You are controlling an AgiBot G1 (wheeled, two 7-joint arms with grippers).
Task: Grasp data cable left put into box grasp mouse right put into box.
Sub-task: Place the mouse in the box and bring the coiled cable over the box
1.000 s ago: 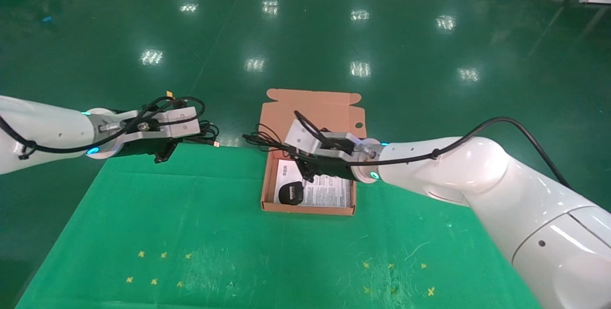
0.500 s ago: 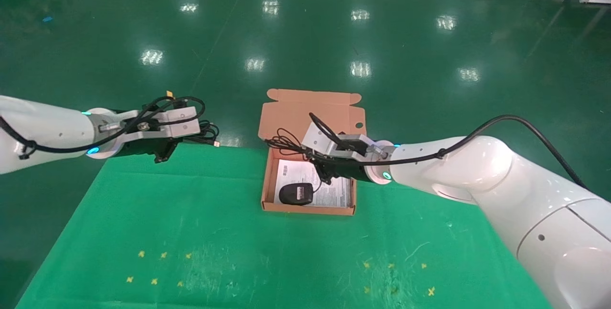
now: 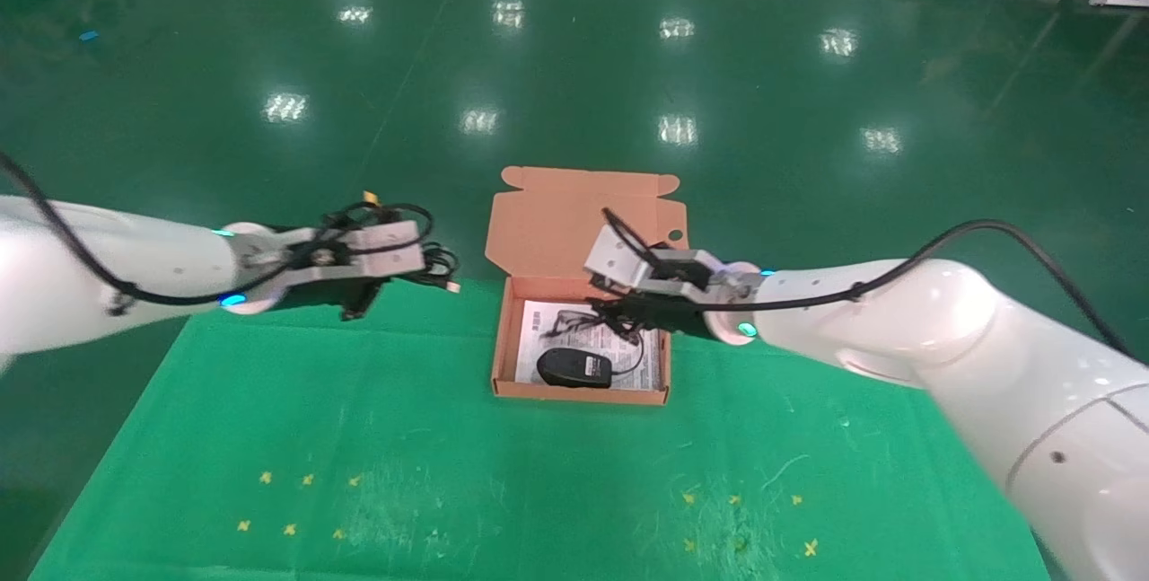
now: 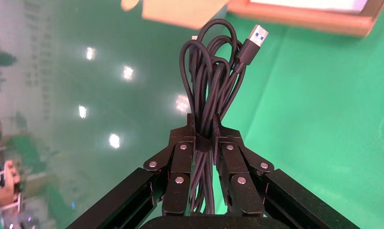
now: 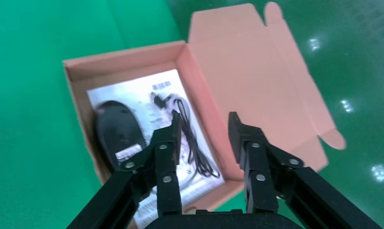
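Observation:
The orange-brown box (image 3: 507, 330) stands open at the table's far middle, its lid (image 3: 574, 213) folded back, a white printed sheet inside. The black mouse (image 3: 574, 368) lies upside down in the box, its thin cord (image 3: 619, 330) spread over the sheet; both also show in the right wrist view, mouse (image 5: 118, 131) and box (image 5: 123, 59). My right gripper (image 3: 619, 316) hovers open and empty above the box's right side (image 5: 204, 126). My left gripper (image 3: 359, 298) is shut on the data cable (image 4: 211, 90), held in the air left of the box over the table's far edge, its USB plug (image 3: 451, 286) pointing toward the box.
The green table cloth (image 3: 404, 455) carries small yellow cross marks at the front left (image 3: 296, 505) and front right (image 3: 745, 523). Beyond the table's far edge lies shiny green floor (image 3: 574, 51). The box's raised lid stands behind the right gripper.
The right gripper let go of the mouse's cord, which now lies in the box with the mouse, and drew back to the right. The left arm moved right toward the box with the data cable.

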